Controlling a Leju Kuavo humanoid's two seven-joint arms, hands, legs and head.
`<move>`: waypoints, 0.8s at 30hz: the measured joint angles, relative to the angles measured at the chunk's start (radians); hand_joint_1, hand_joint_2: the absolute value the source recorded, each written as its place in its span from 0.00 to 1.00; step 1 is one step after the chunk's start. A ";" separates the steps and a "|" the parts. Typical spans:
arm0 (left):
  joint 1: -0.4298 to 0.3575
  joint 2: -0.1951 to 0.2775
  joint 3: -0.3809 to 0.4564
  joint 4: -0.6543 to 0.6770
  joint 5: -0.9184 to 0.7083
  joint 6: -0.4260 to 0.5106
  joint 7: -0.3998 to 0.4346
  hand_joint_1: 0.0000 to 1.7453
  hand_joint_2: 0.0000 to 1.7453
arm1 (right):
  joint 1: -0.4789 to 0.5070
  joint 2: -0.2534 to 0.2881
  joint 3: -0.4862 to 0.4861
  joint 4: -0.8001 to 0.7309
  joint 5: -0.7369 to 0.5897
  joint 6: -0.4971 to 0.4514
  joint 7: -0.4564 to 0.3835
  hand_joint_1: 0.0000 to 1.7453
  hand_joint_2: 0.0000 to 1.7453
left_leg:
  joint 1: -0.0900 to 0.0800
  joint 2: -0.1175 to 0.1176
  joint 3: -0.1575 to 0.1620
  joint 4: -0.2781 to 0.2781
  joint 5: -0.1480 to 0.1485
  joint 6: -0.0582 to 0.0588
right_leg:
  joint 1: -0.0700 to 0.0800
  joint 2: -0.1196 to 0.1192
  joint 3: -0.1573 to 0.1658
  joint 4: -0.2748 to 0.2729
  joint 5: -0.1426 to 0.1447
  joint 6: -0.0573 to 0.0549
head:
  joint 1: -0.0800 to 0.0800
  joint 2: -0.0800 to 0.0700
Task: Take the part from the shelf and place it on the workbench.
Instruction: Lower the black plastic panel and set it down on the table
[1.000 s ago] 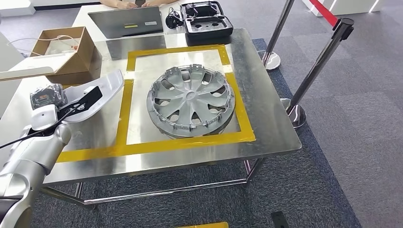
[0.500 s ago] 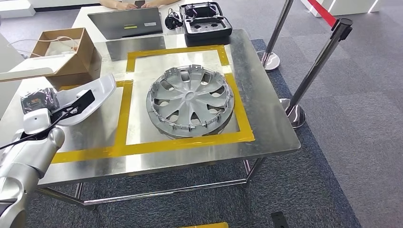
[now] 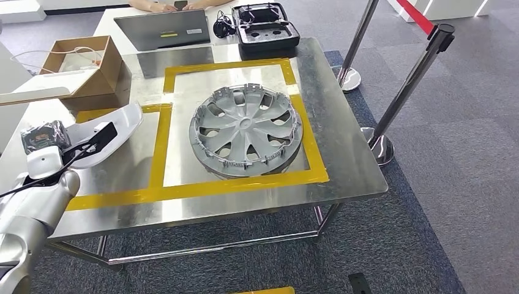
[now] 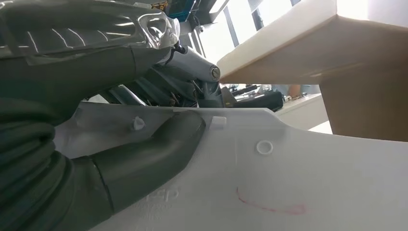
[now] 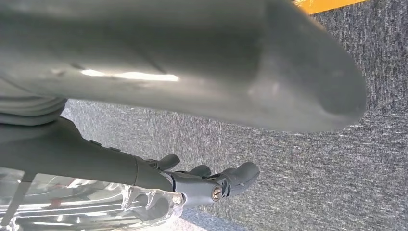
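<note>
Left hand (image 3: 92,142): your fingers (image 4: 159,149) are clamped on the white plastic panel (image 3: 119,125), thumb pressed flat to its face in the left wrist view.
Part: the panel hangs over the left side of the steel desk (image 3: 343,165), over the left bay of the yellow tape frame (image 3: 160,153); whether it touches the surface, you cannot tell.
Right hand (image 5: 202,180): hanging over carpet, fingers loosely curled, nothing in them.
Neighbours: cardboard box (image 3: 85,64) just behind the panel; wheel cover (image 3: 246,130) inside the frame.
Risk: grip sits at one end, so the long free end could sag or twist out.
Risk: release near the desk edge and it may slide off.
</note>
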 joint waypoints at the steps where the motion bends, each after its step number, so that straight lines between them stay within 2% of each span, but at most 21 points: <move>1: 0.003 0.000 0.001 0.001 0.000 0.000 0.001 1.00 1.00 | 0.000 0.000 0.001 0.000 0.000 0.000 0.000 0.00 0.00 | 0.000 0.000 0.000 0.000 0.000 0.000 | 0.000 0.000 0.000 0.000 0.000 0.000 | 0.000 0.000; 9: 0.054 -0.008 0.004 0.008 0.005 0.014 0.019 1.00 1.00 | -0.004 0.002 0.007 0.000 0.005 0.005 0.000 0.00 0.00 | 0.000 0.000 0.000 0.000 0.000 0.000 | 0.000 0.000 0.000 0.000 0.000 0.000 | 0.000 0.000; 18: 0.123 -0.029 0.023 0.012 0.009 0.097 0.013 1.00 1.00 | -0.005 0.003 0.013 0.000 0.000 0.008 0.004 0.00 0.00 | 0.000 0.000 0.000 0.000 0.000 0.000 | 0.000 0.000 0.000 0.000 0.000 0.000 | 0.000 0.000; 24: 0.150 -0.048 0.026 0.012 -0.008 0.121 0.011 1.00 1.00 | -0.003 0.003 0.012 0.000 -0.003 0.003 -0.003 0.00 0.00 | -0.001 0.000 0.000 0.000 0.000 0.000 | -0.001 0.000 0.000 0.000 0.000 0.000 | 0.000 0.000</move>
